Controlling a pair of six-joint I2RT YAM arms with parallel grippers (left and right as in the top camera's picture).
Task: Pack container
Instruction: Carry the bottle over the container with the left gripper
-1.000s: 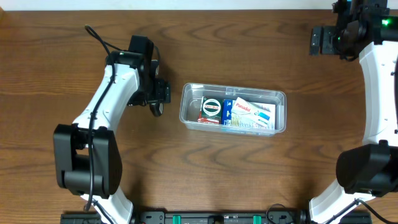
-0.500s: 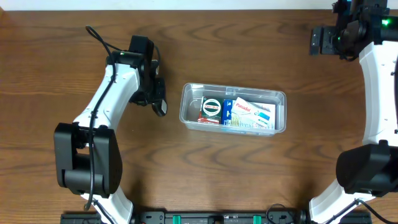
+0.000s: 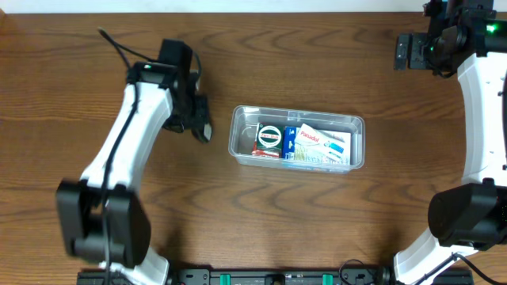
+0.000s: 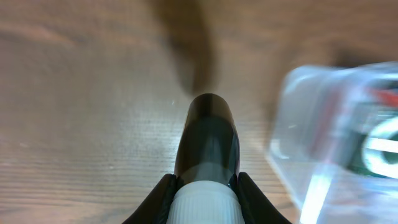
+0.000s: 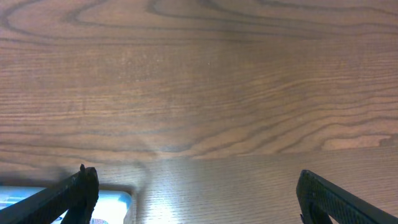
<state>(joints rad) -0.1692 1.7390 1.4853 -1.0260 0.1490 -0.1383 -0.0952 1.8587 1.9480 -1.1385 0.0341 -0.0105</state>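
The container (image 3: 235, 136) is a clear tub in the middle of the table, holding small boxes (image 3: 301, 142). Just left of it, my left gripper (image 3: 202, 128) is shut on a small dark bottle (image 3: 204, 132). In the left wrist view the fingers (image 4: 163, 196) clamp the bottle's white ribbed cap (image 4: 205, 205), and its dark body (image 4: 208, 140) points away over the wood. The container's blurred corner (image 4: 329, 130) shows at the right. My right gripper (image 3: 410, 51) hangs open at the far right back corner, with nothing between its fingers (image 5: 79, 186).
Inside the tub lie a red and green box (image 3: 268, 140), a blue box (image 3: 289, 142) and a white box (image 3: 325, 144). A pale blue and white shape (image 5: 115, 208) shows at the right wrist view's lower left edge.
My left gripper has shut on the dark bottle and lifted it slightly. The right arm has not moved.
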